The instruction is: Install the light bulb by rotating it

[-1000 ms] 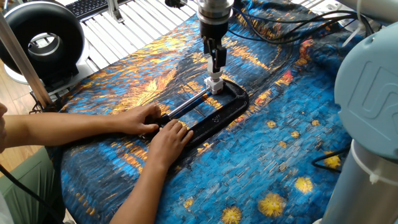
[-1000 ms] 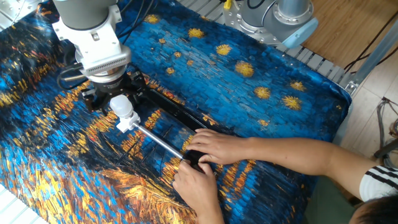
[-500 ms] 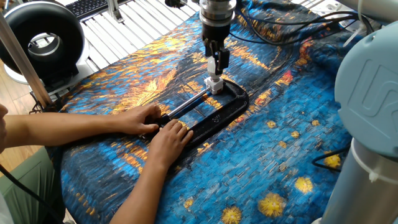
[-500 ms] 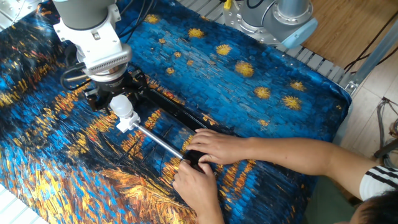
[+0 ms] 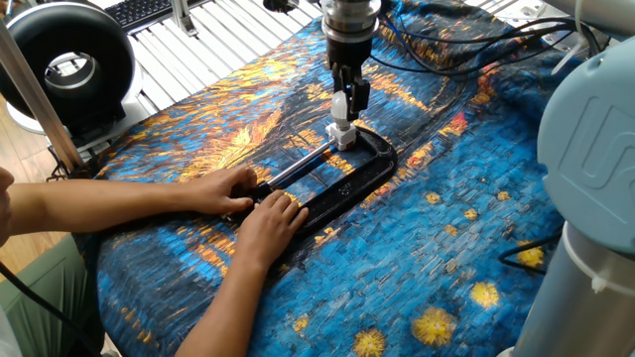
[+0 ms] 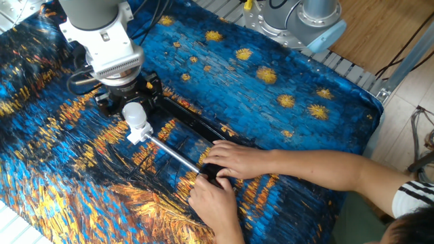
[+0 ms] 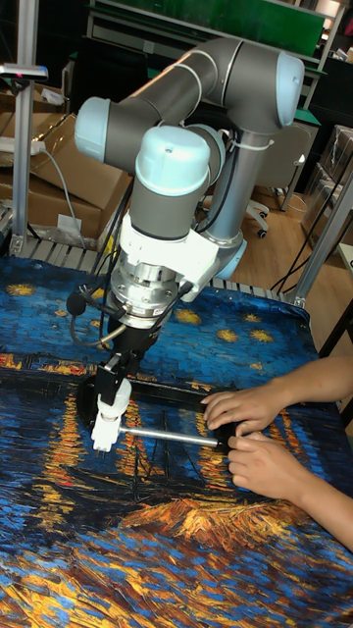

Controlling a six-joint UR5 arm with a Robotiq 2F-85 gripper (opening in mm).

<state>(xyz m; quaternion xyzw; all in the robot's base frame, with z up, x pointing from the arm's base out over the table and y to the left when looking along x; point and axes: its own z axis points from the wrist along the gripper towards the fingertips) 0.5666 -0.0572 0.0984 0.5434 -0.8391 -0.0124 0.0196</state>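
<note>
A robot arm reaches straight down over a table draped in a blue and orange painted-style cloth (image 5: 466, 248), its gripper (image 5: 345, 99) pinching a small white light bulb (image 6: 134, 113). The bulb stands upright with its neck pointing down into a small white socket block (image 5: 342, 137), which sits at one end of a black C-clamp (image 5: 342, 183) lying flat on the cloth. The bulb appears to be seated in the socket already, so placement looks done; how many turns remain cannot be read from the views, and the screwing step is judged to be under way, not finished. In the tall fixed view the arm (image 7: 186, 128) folds down from its shoulder, wrist vertical, with the dark fingers (image 7: 111, 377) closed on either side of the bulb's globe. A person's two hands (image 5: 253, 203) press on the clamp's other end, well apart from the gripper, apparently steadying it. A silver rod (image 6: 175, 154) runs between the socket and the hands.
</note>
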